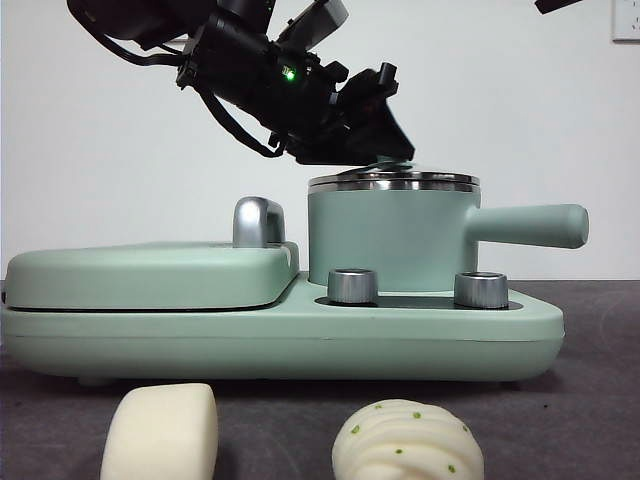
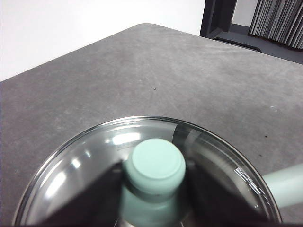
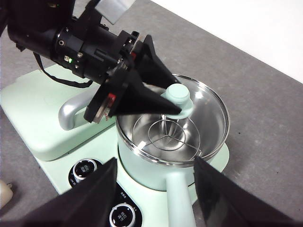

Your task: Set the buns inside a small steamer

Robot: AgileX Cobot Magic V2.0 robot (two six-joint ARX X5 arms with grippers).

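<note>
The small steamer (image 1: 390,240) stands on the right of the mint-green base, its long handle (image 1: 525,225) pointing right. Its glass lid (image 1: 395,180) sits at the steel rim. My left gripper (image 1: 385,150) reaches down from the upper left and is closing on the lid's green knob (image 2: 157,163); the right wrist view shows the knob (image 3: 179,94) between its black jaws. My right gripper (image 3: 155,161) is open and empty, above the steamer (image 3: 173,142). The plain bun (image 1: 160,432) and the pleated bun (image 1: 407,442) with green flecks lie on the table in front of the base.
A flat mint-green griddle (image 1: 150,275) with a silver handle (image 1: 258,222) takes up the left of the base. Two steel dials (image 1: 352,285) (image 1: 481,289) sit in front of the steamer. A wire rack (image 3: 173,135) lies inside the pot. The grey table extends beyond.
</note>
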